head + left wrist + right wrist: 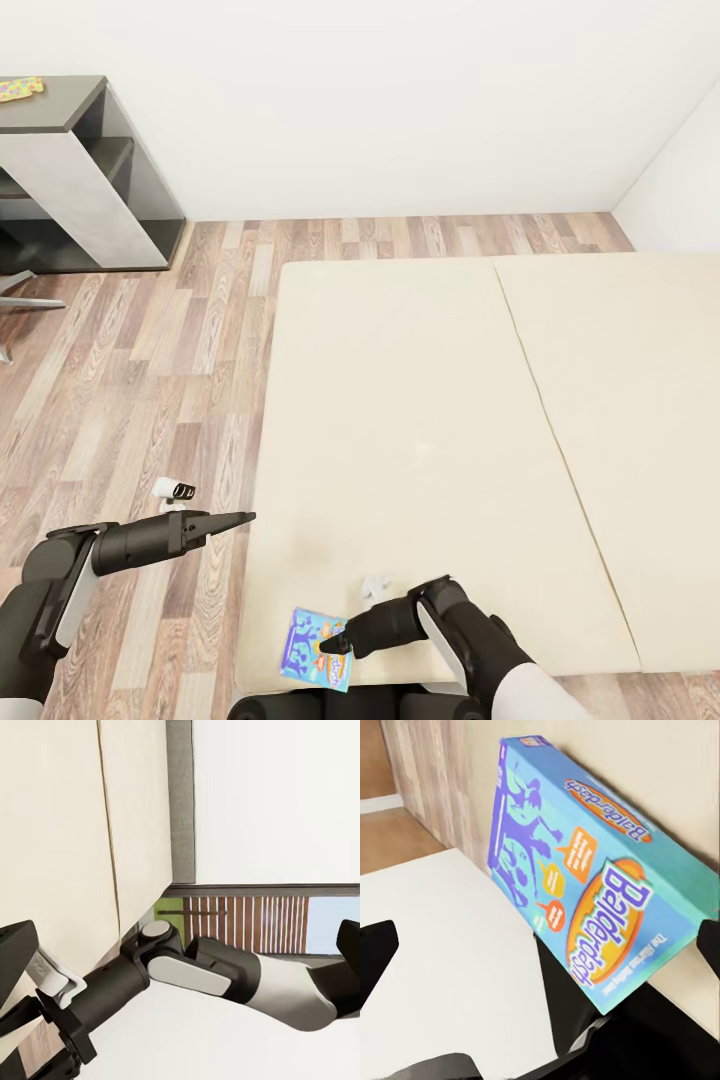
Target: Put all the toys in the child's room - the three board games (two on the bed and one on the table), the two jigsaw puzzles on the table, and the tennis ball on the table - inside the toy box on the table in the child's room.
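Observation:
A blue Balderdash board game box (pixel 313 651) lies at the near edge of the cream bed (pixel 420 400), partly overhanging it. My right gripper (pixel 336 644) is at the box with its fingers spread wide. In the right wrist view the box (pixel 585 885) sits tilted just ahead, its corner by one fingertip (pixel 709 945), with the other fingertip well clear of it. My left gripper (pixel 247 517) hovers open over the floor beside the bed, holding nothing. A colourful jigsaw puzzle (pixel 20 88) lies on the dark table (pixel 70 105) far left. The toy box is out of view.
Wood floor (pixel 150 370) runs between the bed and the table's grey shelving (pixel 90 200). A chair leg (pixel 25 300) pokes in at the left edge. White walls close off the back. The left wrist view looks across at my right arm (pixel 202 971) against the bed.

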Available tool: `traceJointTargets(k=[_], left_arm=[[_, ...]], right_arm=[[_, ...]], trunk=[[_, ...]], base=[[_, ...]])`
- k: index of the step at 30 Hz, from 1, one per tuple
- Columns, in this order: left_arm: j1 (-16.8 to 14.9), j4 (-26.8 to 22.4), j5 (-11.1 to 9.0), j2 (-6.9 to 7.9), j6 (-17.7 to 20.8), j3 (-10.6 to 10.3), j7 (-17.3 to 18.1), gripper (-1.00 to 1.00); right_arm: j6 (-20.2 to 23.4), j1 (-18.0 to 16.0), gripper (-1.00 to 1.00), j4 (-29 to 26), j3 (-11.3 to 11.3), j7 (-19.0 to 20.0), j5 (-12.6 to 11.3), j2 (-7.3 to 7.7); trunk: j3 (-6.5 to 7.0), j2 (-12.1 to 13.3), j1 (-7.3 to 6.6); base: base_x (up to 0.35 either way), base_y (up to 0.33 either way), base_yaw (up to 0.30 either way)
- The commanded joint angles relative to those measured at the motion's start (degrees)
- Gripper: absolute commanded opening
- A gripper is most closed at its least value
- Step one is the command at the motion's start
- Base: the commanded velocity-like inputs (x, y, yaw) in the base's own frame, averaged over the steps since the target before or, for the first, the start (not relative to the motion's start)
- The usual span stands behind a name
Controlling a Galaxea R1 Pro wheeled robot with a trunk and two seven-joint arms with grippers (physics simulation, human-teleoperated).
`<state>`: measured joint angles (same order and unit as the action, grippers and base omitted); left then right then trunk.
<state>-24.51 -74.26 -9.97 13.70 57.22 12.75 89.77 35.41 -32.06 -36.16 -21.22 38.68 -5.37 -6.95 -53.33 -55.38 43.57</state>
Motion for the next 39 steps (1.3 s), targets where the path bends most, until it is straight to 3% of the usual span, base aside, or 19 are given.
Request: traceJointTargets(k=[1, 19, 39], left_arm=[[0.0, 0.0, 0.0, 0.01, 0.6, 0.0, 0.2, 1.00], [0.0, 0.0, 0.0, 0.01, 0.6, 0.0, 0.2, 1.00], [0.0, 0.0, 0.1, 0.01, 0.6, 0.0, 0.2, 1.00]], right_arm=[[0.5, 0.0, 1.00, -0.1, -0.1, -0.2, -0.5, -0.12], [-1.4, 0.0, 1.00, 0.3, -0.2, -0.2, -0.4, -2.25], [-1.8, 0.5, 1.00, 0.0, -0.4, 0.7, -0.8, -1.39]], trunk=[[-0.03, 0.0, 0.01], [-0.03, 0.0, 0.01], [-0.03, 0.0, 0.01]], base=[[0.000, 0.000, 0.000], [0.000, 0.000, 0.000], [0.000, 0.000, 0.000]])
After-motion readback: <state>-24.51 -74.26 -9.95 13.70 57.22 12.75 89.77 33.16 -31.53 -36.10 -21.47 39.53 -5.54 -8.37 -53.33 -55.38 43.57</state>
